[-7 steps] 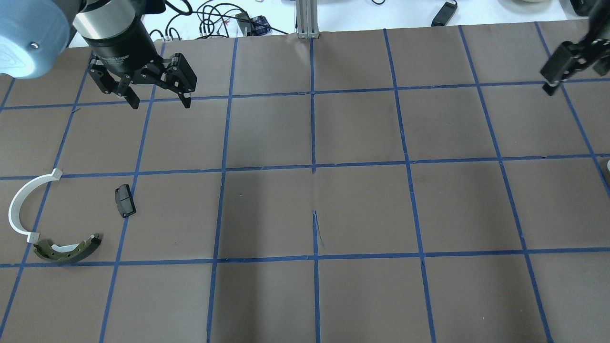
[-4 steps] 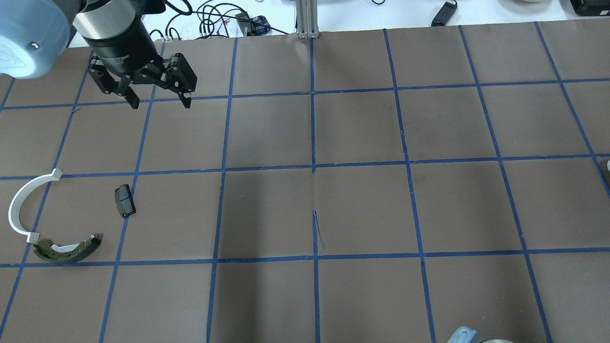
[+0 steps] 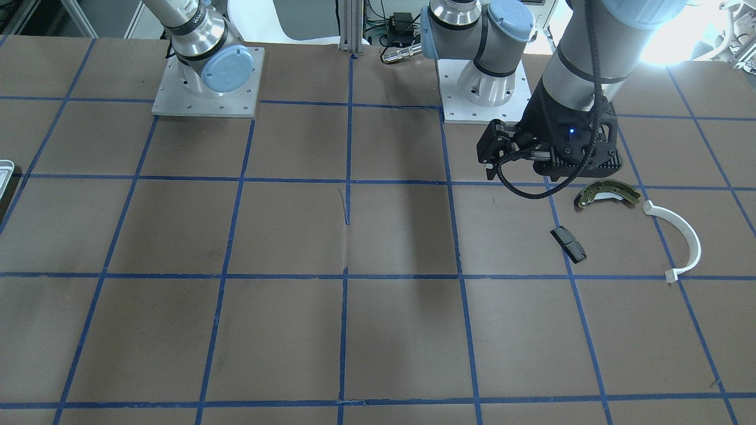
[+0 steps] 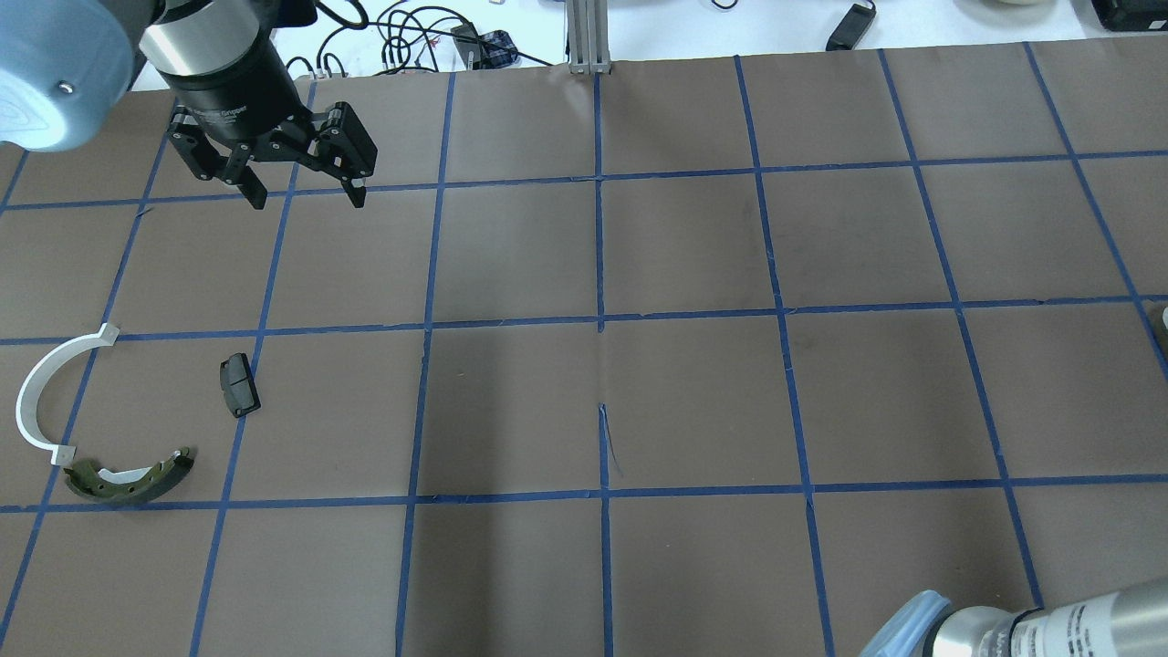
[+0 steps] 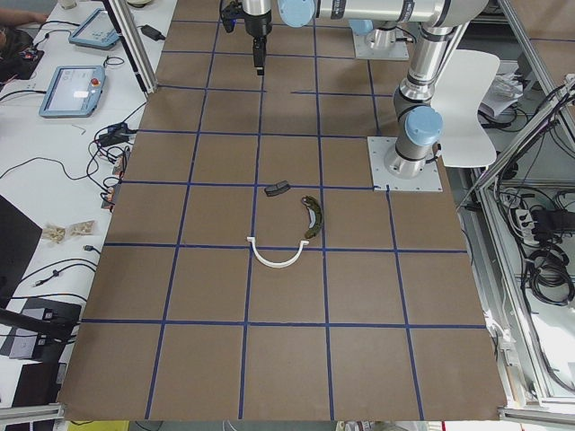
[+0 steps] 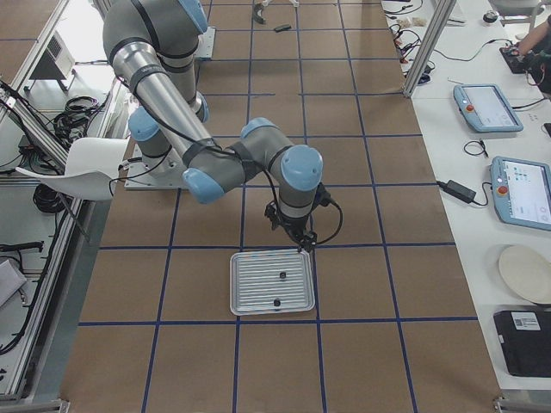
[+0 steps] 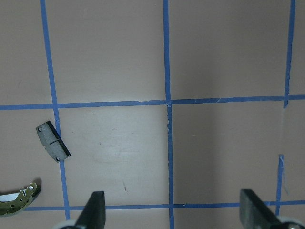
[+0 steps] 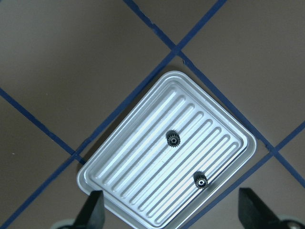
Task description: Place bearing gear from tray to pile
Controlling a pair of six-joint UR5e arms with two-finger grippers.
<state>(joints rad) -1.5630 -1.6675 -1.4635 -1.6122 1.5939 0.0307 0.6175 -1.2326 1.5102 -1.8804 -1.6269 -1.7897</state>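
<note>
The silvery tray (image 8: 138, 162) lies under my right gripper (image 8: 172, 213), which is open and empty above it. Two small dark bearing gears (image 8: 173, 139) (image 8: 200, 181) lie in the tray. In the exterior right view the right gripper (image 6: 302, 243) hangs over the tray's (image 6: 254, 297) far rim. The pile lies far off at the table's left: an olive brake shoe (image 4: 128, 480), a white half-ring (image 4: 38, 394) and a black block (image 4: 239, 384). My left gripper (image 4: 307, 198) is open and empty, high and beyond the pile. Its wrist view shows the block (image 7: 53, 141) and the shoe's end (image 7: 19, 203).
Brown paper with a blue tape grid covers the table (image 4: 602, 365). The right arm's elbow (image 4: 995, 625) shows at the overhead view's bottom right. Both arm bases (image 3: 207, 82) (image 3: 481, 88) stand at the robot's side. Cables and tablets lie beyond the table edge.
The right gripper has left the overhead view's upper right corner, and the right arm's elbow has come in at the bottom right. The left gripper and the pile have not moved.
</note>
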